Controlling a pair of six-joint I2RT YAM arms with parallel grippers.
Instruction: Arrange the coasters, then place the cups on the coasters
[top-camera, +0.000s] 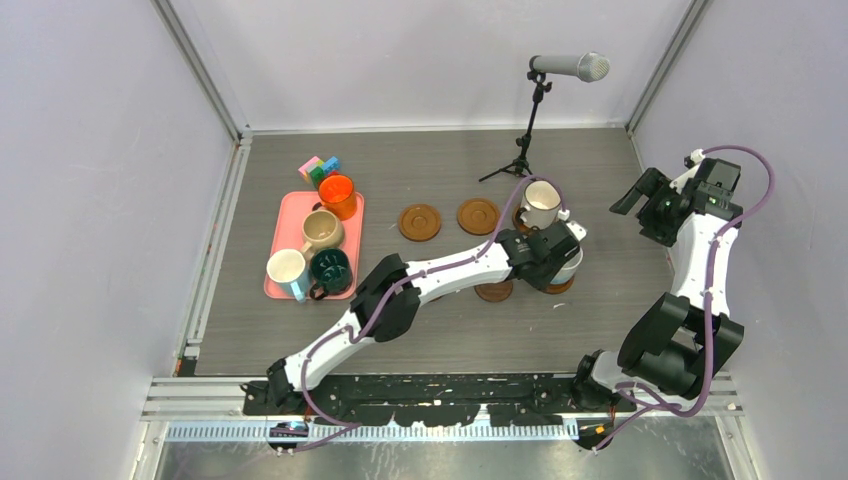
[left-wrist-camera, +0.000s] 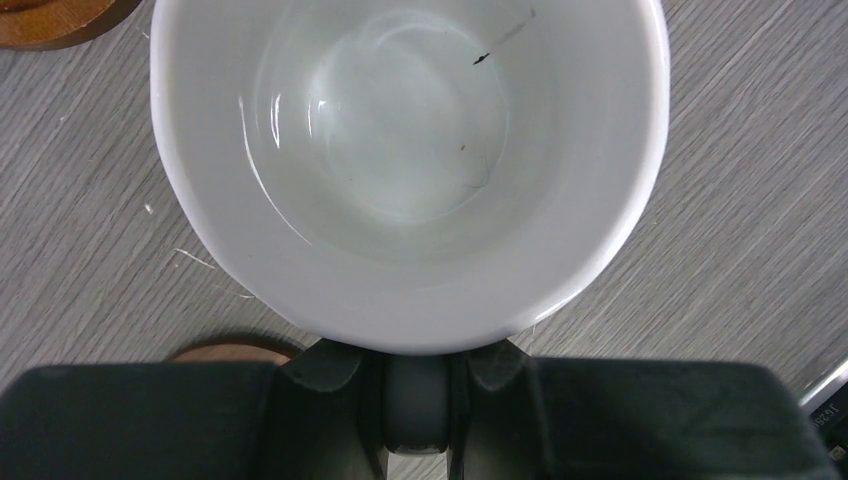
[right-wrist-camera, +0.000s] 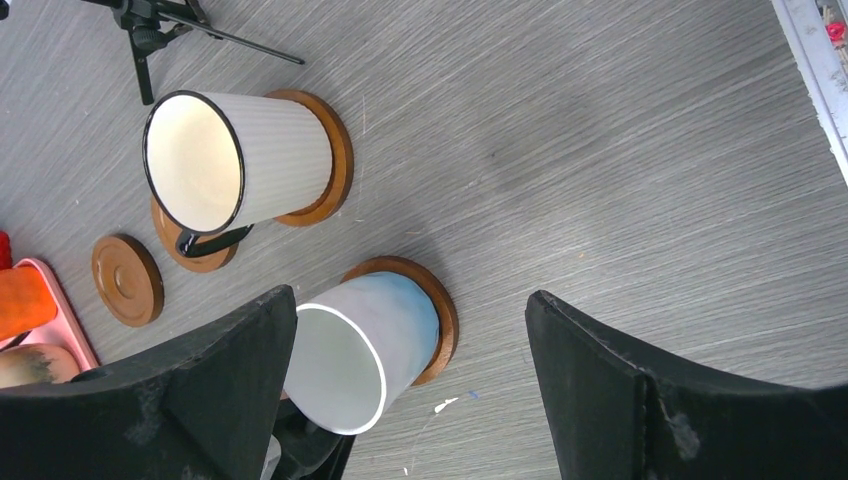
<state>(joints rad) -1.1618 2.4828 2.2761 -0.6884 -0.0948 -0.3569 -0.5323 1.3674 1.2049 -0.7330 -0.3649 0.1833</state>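
Note:
My left gripper (top-camera: 553, 257) is shut on the handle of the light blue cup (top-camera: 571, 266), which stands upright on a coaster (right-wrist-camera: 441, 309). From the left wrist I look straight down into the cup's white inside (left-wrist-camera: 410, 150), the handle pinched between the fingers (left-wrist-camera: 335, 365). A cream cup (top-camera: 541, 204) sits on another coaster (right-wrist-camera: 336, 160) behind it. Two bare coasters (top-camera: 420, 222) (top-camera: 478, 216) lie to the left, and one (top-camera: 494, 292) is half hidden under my left wrist. My right gripper (top-camera: 650, 205) hangs open above the table's right side, holding nothing.
A pink tray (top-camera: 285, 215) at the left carries orange (top-camera: 337, 194), beige (top-camera: 322, 230), white (top-camera: 288, 272) and dark green (top-camera: 330, 270) cups. Toy blocks (top-camera: 320, 168) lie behind it. A microphone stand (top-camera: 522, 150) rises at the back right. Walls close in left and right.

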